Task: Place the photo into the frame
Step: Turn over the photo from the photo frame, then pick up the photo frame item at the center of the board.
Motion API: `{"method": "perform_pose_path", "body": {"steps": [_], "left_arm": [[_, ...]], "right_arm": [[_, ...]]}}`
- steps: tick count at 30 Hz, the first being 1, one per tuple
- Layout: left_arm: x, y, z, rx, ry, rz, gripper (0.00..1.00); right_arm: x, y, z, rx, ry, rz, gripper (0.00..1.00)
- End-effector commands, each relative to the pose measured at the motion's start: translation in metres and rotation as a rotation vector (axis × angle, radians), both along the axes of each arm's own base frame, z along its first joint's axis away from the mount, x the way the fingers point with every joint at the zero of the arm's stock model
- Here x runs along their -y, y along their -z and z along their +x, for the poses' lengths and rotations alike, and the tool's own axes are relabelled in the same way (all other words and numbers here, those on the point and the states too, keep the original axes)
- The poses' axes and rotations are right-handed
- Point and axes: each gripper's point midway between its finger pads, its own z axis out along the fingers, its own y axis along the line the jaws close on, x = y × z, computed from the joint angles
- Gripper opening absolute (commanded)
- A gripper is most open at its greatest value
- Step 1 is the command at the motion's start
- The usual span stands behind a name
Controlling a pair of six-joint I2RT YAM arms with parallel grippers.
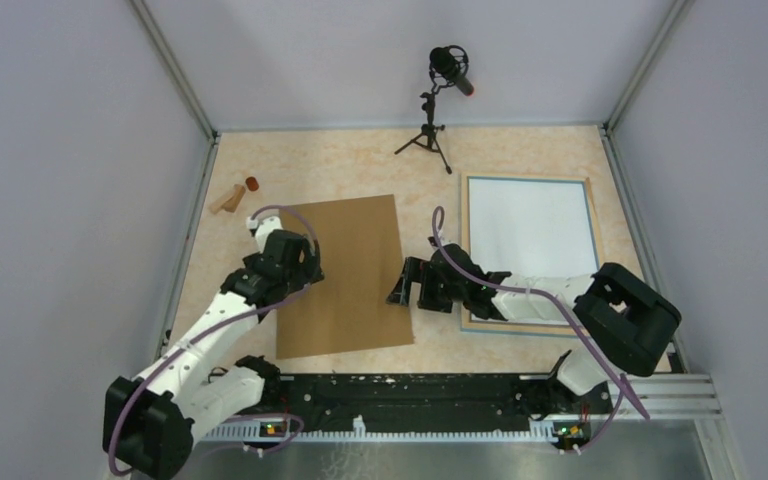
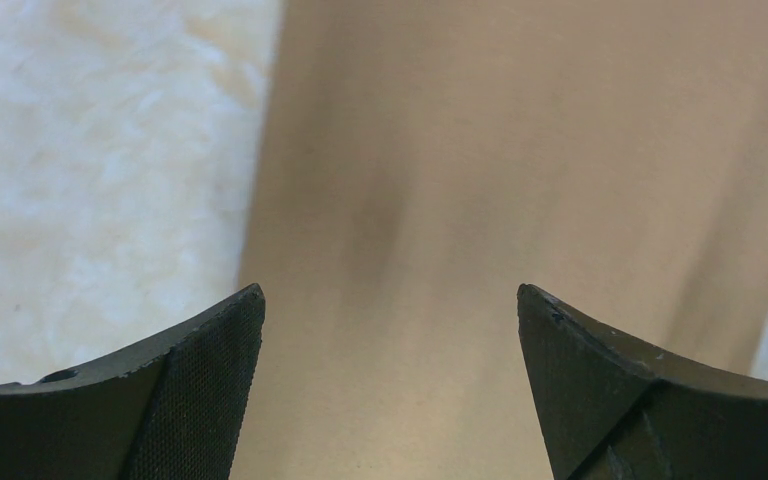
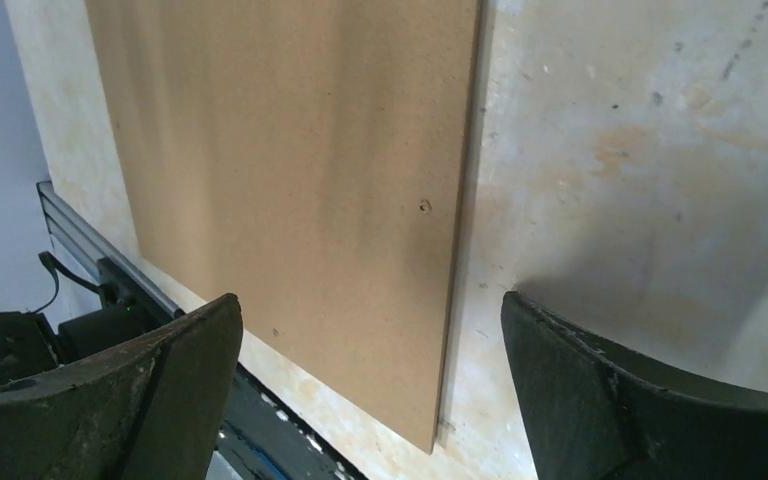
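Pale marbled table (image 1: 360,160): the right arm (image 1: 550,295) hides the near edge of the frame (image 1: 526,180). At the side edges of the board (image 1: 355,270), the left gripper (image 2: 390,292) and right gripper (image 3: 372,298) gape wide, empty.

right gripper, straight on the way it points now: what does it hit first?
Most likely the flat brown cardboard board, near its right edge. The open right gripper straddles that edge, so one finger may meet the pale marbled table beside it. Depth is unclear.
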Motion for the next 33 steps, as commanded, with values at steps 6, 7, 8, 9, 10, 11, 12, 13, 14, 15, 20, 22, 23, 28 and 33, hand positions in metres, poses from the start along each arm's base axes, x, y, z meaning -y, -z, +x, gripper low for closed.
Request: {"method": "perform_pose_path", "body": {"steps": [6, 7, 8, 9, 10, 11, 12, 13, 14, 15, 20, 22, 23, 28, 33], "left_arm": [[-0.064, 0.010, 0.023, 0.038, -0.314, -0.069, 0.98], [-0.071, 0.019, 0.024, 0.013, -0.334, -0.089, 0.98], [-0.079, 0.030, 0.025, -0.024, -0.363, -0.122, 0.98], [-0.081, 0.038, 0.026, -0.048, -0.371, -0.178, 0.98], [-0.079, 0.047, 0.026, -0.072, -0.370, -0.233, 0.98], [-0.074, 0.055, 0.025, -0.094, -0.360, -0.284, 0.98], [-0.069, 0.062, 0.023, -0.118, -0.351, -0.322, 0.98], [-0.065, 0.068, 0.020, -0.140, -0.348, -0.348, 0.98], [-0.062, 0.072, 0.018, -0.154, -0.346, -0.362, 0.98], [-0.061, 0.075, 0.015, -0.162, -0.346, -0.367, 0.98], [-0.055, 0.088, 0.001, -0.197, -0.345, -0.386, 0.98], [-0.049, 0.092, -0.004, -0.224, -0.336, -0.413, 0.98], [-0.046, 0.095, -0.007, -0.236, -0.327, -0.429, 0.98], [-0.024, 0.111, -0.024, -0.316, -0.314, -0.536, 0.98], [-0.010, 0.117, -0.035, -0.358, -0.309, -0.609, 0.98]], "right_arm": [[-0.015, 0.004, 0.008, 0.060, -0.066, 0.001, 0.99], [-0.016, 0.005, 0.008, 0.062, -0.069, -0.004, 0.99], [-0.016, 0.007, 0.008, 0.064, -0.073, -0.008, 0.99], [-0.016, 0.008, 0.009, 0.065, -0.077, -0.010, 0.99], [-0.017, 0.009, 0.009, 0.061, -0.084, -0.007, 0.99], [-0.018, 0.009, 0.008, 0.058, -0.090, -0.001, 0.99], [-0.019, 0.010, 0.008, 0.055, -0.094, 0.006, 0.99], [-0.020, 0.010, 0.008, 0.052, -0.097, 0.015, 0.99], [-0.022, 0.010, 0.008, 0.048, -0.099, 0.020, 0.99], [-0.023, 0.011, 0.008, 0.044, -0.101, 0.024, 0.99], [-0.029, 0.017, 0.006, 0.012, -0.109, 0.040, 0.99], [-0.030, 0.017, 0.005, 0.003, -0.105, 0.048, 0.99], [-0.031, 0.016, 0.005, 0.002, -0.104, 0.059, 0.99], [-0.036, 0.009, 0.005, 0.020, -0.099, 0.121, 0.99], [-0.041, 0.000, 0.010, 0.074, -0.102, 0.179, 0.99]]}}
